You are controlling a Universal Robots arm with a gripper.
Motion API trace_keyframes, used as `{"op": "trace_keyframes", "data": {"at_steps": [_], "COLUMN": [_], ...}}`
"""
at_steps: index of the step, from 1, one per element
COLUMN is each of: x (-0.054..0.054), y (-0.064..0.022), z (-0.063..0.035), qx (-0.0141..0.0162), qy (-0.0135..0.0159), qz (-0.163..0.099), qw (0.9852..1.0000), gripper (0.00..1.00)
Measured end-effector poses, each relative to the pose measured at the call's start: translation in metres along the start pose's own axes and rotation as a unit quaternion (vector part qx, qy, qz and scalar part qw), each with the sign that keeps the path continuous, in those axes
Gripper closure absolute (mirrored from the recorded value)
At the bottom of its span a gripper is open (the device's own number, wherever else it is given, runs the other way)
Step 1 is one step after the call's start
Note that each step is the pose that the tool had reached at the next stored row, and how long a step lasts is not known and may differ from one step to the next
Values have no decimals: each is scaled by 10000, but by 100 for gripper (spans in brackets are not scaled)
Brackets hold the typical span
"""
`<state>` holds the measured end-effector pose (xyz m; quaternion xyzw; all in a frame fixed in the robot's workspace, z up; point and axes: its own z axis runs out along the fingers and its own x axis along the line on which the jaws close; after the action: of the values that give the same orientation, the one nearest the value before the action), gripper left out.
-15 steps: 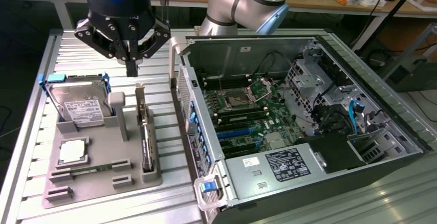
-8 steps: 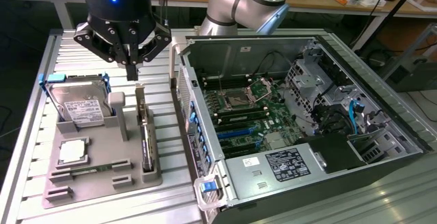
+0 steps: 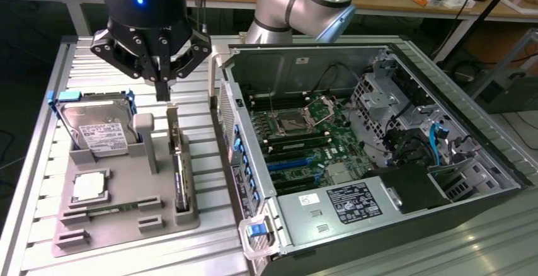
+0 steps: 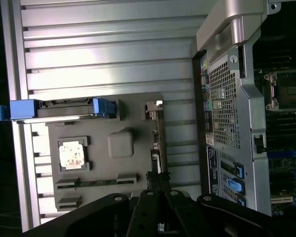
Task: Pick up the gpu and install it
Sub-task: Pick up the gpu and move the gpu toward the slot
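Exterior view's left first: a slatted aluminium table (image 3: 143, 257) carries a grey parts tray (image 3: 122, 227). At the tray's far left a silver hard drive (image 3: 101, 134) with a white label stands on edge in a blue caddy (image 3: 67, 96). Nearer the camera a small square silver-topped chip (image 3: 89, 188) lies flat in its pocket, and a thin memory stick (image 3: 109, 210) lies just beside it. At the tray's right edge is the gpu (image 3: 177, 159), a dark card standing on its long edge in the tray's slot, with its metal bracket end at the far side. It sits in the tray, outside the computer. My claw (image 3: 162, 92) hangs just over that far end, closed, with both fingers pressed together and pointing straight down. I cannot tell if the tips touch the card's top edge, and the card is not lifted. In the wrist view the card runs edge-on, in line with my fingers (image 4: 158, 183). Right of the tray, just beside it, the open computer case (image 3: 294, 55) lies on its side with the motherboard (image 3: 311, 140) exposed. A metal box with a black label (image 3: 353, 201) sits at the case's near end. My silver arm (image 3: 303, 2) arches over the case's far wall.
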<state>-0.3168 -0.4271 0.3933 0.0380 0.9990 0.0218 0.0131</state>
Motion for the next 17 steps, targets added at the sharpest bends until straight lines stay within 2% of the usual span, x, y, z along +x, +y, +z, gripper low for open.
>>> {"op": "trace_keyframes", "data": {"at_steps": [17], "x": [-13], "y": [-165], "z": [-7], "qx": [0], "qy": [0], "qz": [0], "qw": [10000], "gripper": [89]}}
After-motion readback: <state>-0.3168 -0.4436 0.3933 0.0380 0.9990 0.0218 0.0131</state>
